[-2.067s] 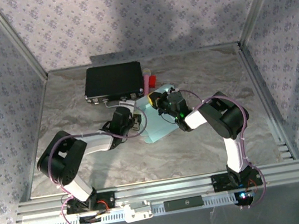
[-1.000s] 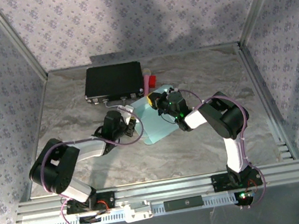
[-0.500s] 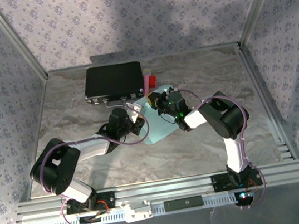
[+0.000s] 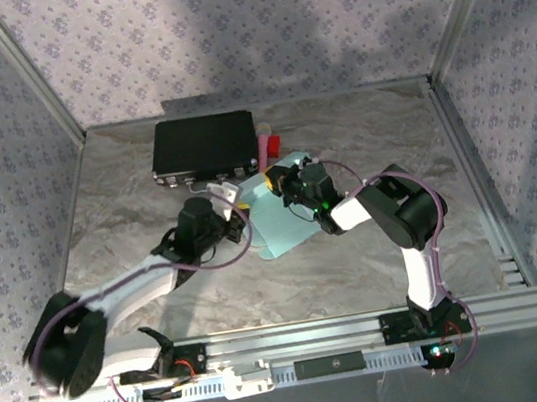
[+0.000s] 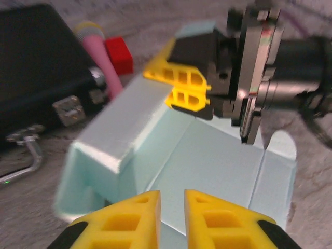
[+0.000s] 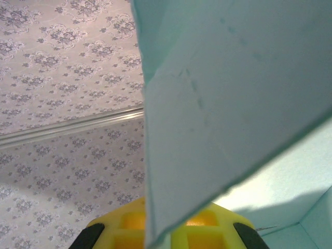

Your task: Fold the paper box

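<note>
Looking down, top camera: the paper box (image 4: 278,228) lies mid-table between both arms, in front of a black case (image 4: 203,145).
Top camera, left gripper (image 4: 238,222): just beside the box's left edge.
Top camera, right gripper (image 4: 277,181): at the box's far end.
Left wrist, box: partly folded, one long wall raised.
Left wrist, own fingers (image 5: 129,218): a narrow gap apart, nothing between them.
Left wrist, other gripper: pinched together on a raised flap.
Right wrist: pale card runs down between the closed yellow fingers.
</note>
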Robot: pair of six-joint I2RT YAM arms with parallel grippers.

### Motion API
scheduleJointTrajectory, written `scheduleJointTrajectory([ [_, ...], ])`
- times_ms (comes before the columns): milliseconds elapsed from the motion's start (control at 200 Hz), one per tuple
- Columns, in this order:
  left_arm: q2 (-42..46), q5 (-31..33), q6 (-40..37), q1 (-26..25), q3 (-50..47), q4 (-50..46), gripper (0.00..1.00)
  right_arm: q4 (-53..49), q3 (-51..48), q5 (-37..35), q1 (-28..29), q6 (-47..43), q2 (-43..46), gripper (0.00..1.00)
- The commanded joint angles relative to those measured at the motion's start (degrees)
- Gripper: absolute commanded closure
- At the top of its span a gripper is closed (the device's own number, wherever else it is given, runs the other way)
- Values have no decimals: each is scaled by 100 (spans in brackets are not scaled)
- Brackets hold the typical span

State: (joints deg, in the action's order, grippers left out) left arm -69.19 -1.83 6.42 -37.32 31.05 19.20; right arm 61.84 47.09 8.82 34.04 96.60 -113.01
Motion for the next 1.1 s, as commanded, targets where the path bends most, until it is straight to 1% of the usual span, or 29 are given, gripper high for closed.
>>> scheduleJointTrajectory([
  [0,498,508,578,339,-412,-545,78,-802,-71,175,50,65,-63,100],
  [60,531,545,666,639,-461,-678,80,-793,-64,182,58,60,-72,100],
  [125,345,770,791,943,-326,-914,82,-783,-63,185,67,57,-83,100],
  [200,-156,485,711,1259,76,-1190,85,-750,-76,182,67,63,-106,100],
  [260,-627,375,499,1280,367,-1177,87,-747,-73,186,76,69,-125,100],
  [305,-952,177,285,1280,541,-1059,89,-745,-67,175,85,78,-138,100],
  [420,-1619,-337,-33,1298,893,-695,89,-760,-30,190,94,79,-160,100],
  [545,-1827,-871,-107,1299,826,-13,90,-820,-16,199,79,55,-118,100],
  [610,-1853,-1258,-84,1266,785,182,90,-802,-7,222,75,60,-107,100],
  [650,-1798,-1374,-102,1171,756,219,90,-793,-4,225,76,53,-111,100],
  [765,-1561,-1250,-142,816,621,274,90,-810,11,225,67,43,-107,100],
  [875,-1595,-1127,-86,607,560,345,90,-782,24,225,67,63,-142,100],
  [1094,-1860,-686,62,499,477,651,87,-787,28,225,77,60,-129,100],
])
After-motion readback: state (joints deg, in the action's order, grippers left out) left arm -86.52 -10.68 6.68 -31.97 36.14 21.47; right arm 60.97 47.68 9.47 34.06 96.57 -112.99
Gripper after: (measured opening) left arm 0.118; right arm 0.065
